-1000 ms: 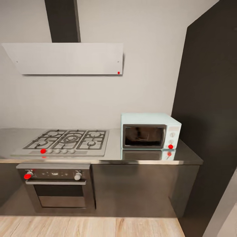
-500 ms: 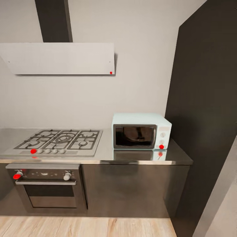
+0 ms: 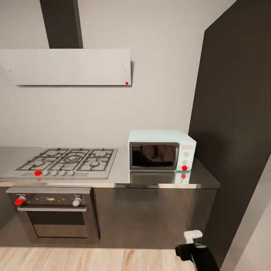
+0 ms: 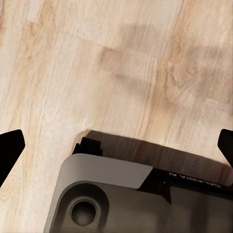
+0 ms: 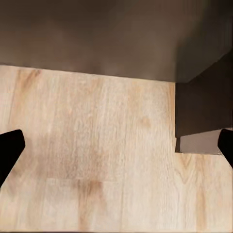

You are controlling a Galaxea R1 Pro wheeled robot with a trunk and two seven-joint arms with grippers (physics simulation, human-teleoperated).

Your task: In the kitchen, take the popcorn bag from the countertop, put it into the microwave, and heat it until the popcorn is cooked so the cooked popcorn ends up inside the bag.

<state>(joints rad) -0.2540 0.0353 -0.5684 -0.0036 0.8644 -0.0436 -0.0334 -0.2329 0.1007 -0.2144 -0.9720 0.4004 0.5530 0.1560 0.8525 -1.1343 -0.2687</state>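
The pale mint-blue microwave stands at the right end of the grey steel countertop, its dark glass door closed and a red light at its lower right corner. The popcorn bag is out of view. Part of my right arm rises at the lower right of the head view, in front of the dark cabinets. My left gripper is open over the wooden floor, above my own grey base. My right gripper is open too, with wooden floor and the cabinet foot beyond it.
A grated gas hob lies left of the microwave, with a dark built-in oven beneath it and a pale hood above. A tall dark cabinet closes off the right side. Wooden floor runs along the cabinet fronts.
The camera swung right between the first two frames, so the scene sits further left. Since then the view holds still, and my right arm has risen into its lower right.
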